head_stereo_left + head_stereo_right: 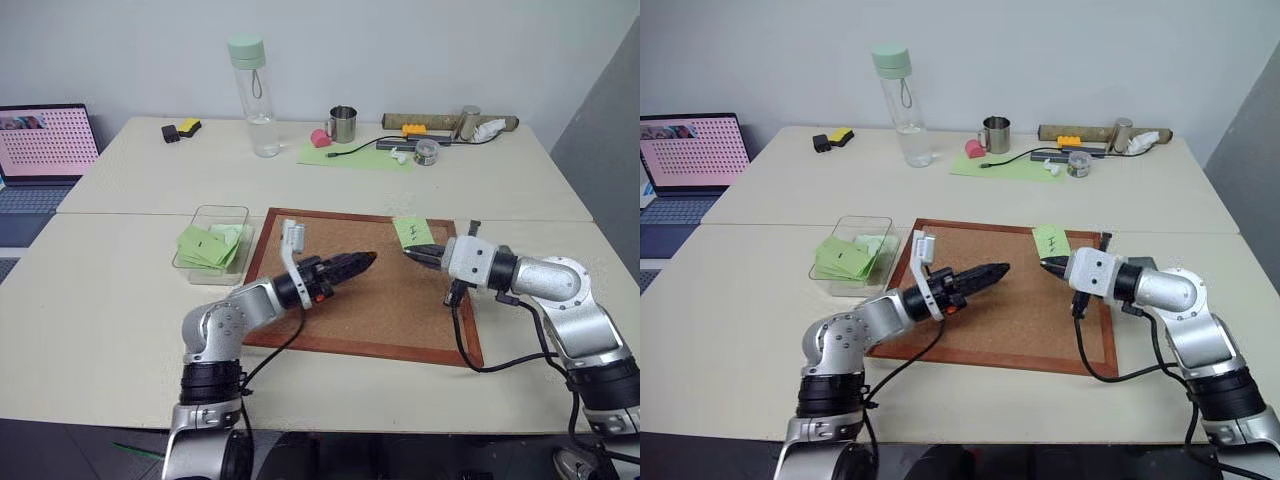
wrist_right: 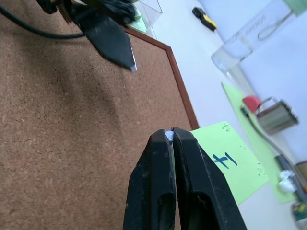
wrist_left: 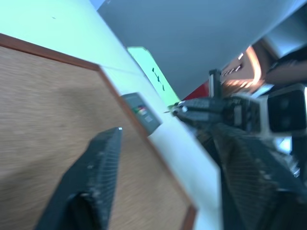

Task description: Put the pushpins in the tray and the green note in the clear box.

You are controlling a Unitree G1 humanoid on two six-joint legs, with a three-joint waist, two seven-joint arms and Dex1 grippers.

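- Left fingers point(image 1: 365, 259): spread wide, empty, over corkboard point(image 1: 390, 320) at frame centre.
- Right fingers point(image 2: 170, 136): pressed together on a tiny pale bit, beside green note point(image 1: 412, 232), centre right.
- Clear box point(image 1: 235, 213): centre left, holding green slips.
- Bottle point(image 1: 254, 98): upper counter point(image 1: 100, 300).

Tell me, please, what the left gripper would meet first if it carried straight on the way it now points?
Probably the right gripper: the left gripper points across the corkboard at its tip, though depth is uncertain.
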